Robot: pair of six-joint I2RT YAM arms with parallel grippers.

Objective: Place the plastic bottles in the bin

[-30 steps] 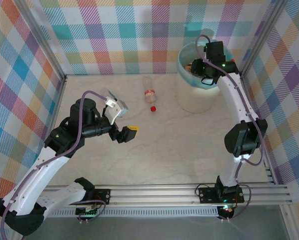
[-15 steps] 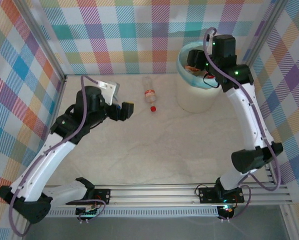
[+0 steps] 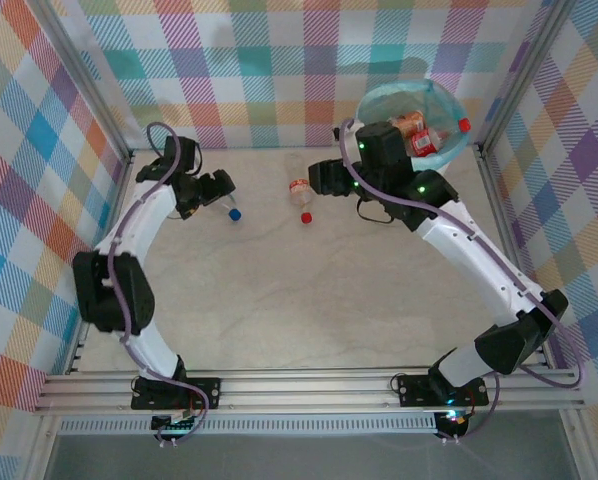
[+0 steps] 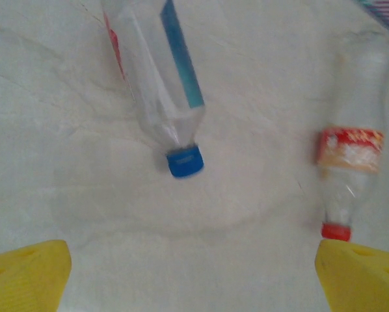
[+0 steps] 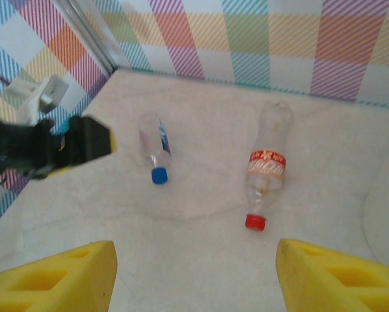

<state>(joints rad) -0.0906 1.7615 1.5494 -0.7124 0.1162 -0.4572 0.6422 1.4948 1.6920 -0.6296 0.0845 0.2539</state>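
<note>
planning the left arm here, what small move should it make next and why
Probably ease the left gripper forward and down over the blue-capped bottle: its jaws are open and empty, and the bottle lies on the table just ahead, slightly left of centre.

- Counter (image 3: 309,290): pale, marbled, flat surface enclosed by checked walls.
- Red-capped bottle (image 3: 299,185) (image 4: 347,175) (image 5: 267,172): clear, lying on its side at 12 o'clock on the counter, with a red-orange label band and its cap pointing to 6 o'clock.
- Blue-capped bottle (image 3: 235,214) (image 4: 159,84) (image 5: 157,149): clear, lying on its side at 10 o'clock, apart from the red-capped bottle, with its cap pointing to 5 o'clock.
- Bin (image 3: 377,100): teal-lined, at 1 o'clock in the far corner; base hidden.
</note>
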